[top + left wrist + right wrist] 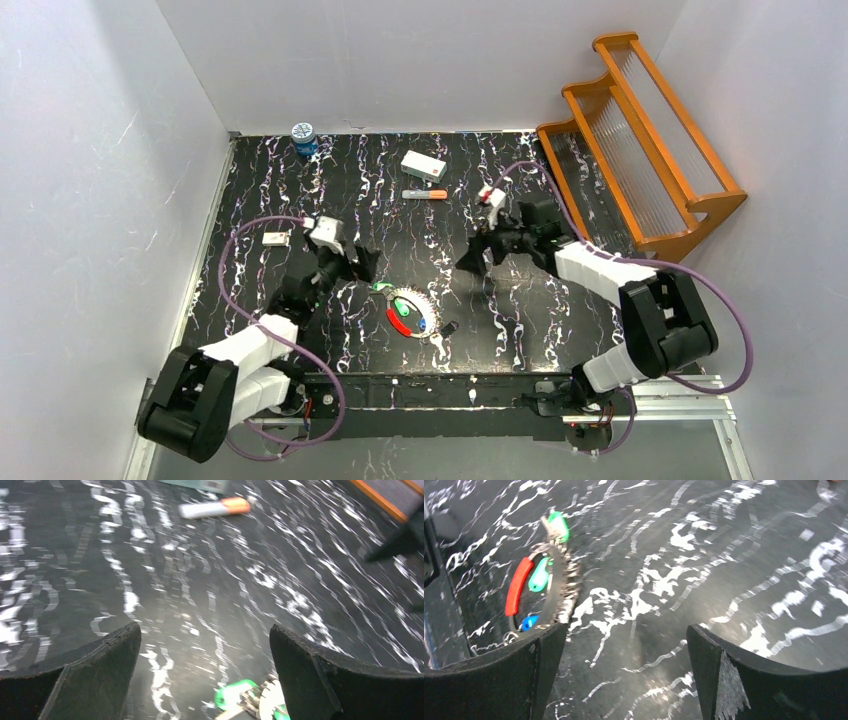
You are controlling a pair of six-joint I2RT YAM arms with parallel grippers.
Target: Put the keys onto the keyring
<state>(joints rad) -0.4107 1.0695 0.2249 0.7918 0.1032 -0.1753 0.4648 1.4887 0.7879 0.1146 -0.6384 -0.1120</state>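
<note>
- Top view: the keyring [393,318] lies on the table [430,240] between the arms, with the green key [402,308] and the blue key [423,323] inside its loop. The left gripper [357,262] and right gripper [476,256] hang nearby.
- Left wrist: jaws wide and empty, the keyring's green end just below them.
- Right wrist: jaws wide and empty, the keyring off to the left. I cannot tell whether the keys are threaded. Next, probably: draw both arms back and leave the keyring where it lies.

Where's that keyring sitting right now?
In the top view the keyring lies on the black table near its front edge, roughly midway across, nearer the left hand than the right hand.
</note>
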